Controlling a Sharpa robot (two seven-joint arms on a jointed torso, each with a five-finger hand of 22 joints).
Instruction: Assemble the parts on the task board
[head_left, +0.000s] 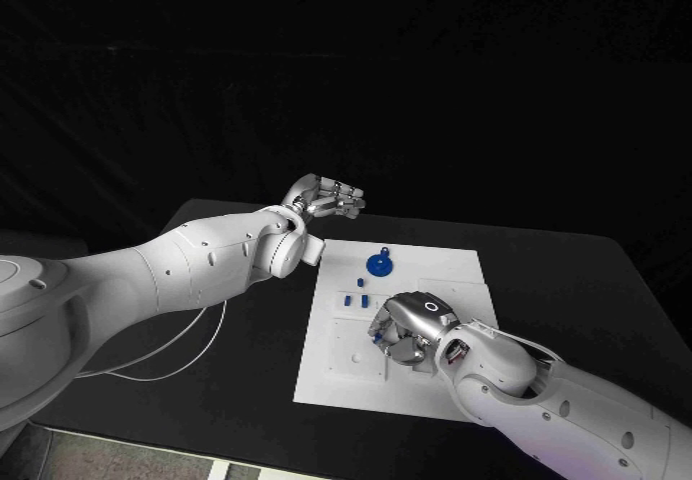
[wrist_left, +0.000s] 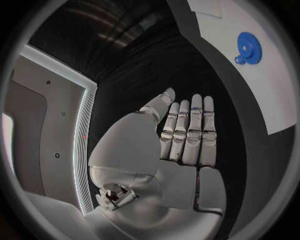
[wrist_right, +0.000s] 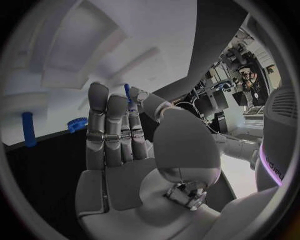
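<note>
Parts lie on the white task board (head_left: 433, 390) at mid-counter. The right hand (head_left: 404, 328) hovers over the board's middle, pinching a small blue peg (wrist_right: 127, 92) upright between thumb and finger, directly above the board. The left hand (head_left: 326, 198) hangs flat and empty beyond the far-left corner, farther off.

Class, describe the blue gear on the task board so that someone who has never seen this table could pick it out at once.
Find the white task board in the middle of the black table. Near its far edge, beyond the right hand, lies the blue gear. It is a round toothed disc, while the blue pieces nearby are small and narrow.
</note>
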